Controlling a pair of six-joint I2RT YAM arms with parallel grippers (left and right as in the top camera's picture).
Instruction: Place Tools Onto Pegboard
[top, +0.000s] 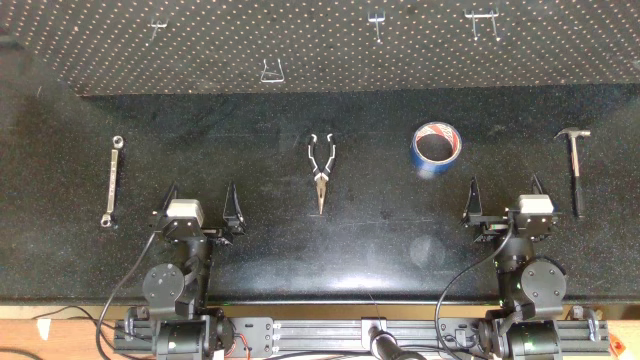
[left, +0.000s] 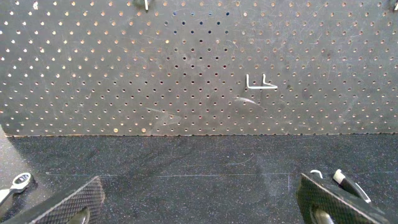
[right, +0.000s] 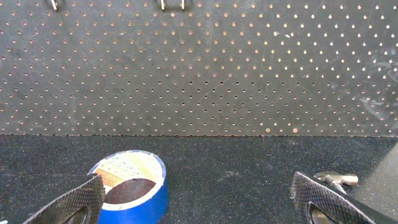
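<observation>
Well, wrench (top: 112, 182), pliers (top: 321, 170), tape (top: 425, 166), hammer (top: 575, 170) (all flat) before pegboard (top: 300, 40)

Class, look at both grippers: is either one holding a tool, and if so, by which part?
Nothing is held. The left gripper and right gripper are both open and empty.

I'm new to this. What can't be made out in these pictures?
Left wrist view: wrench, one end shows; the picture's edge cuts off the rest.
Left wrist view: pliers, handle tips show; the left jaws cover the rest.
Right wrist view: hammer, head shows; the right jaws hide the handle.
Top view: pegboard hooks, too small to tell their shapes.
</observation>
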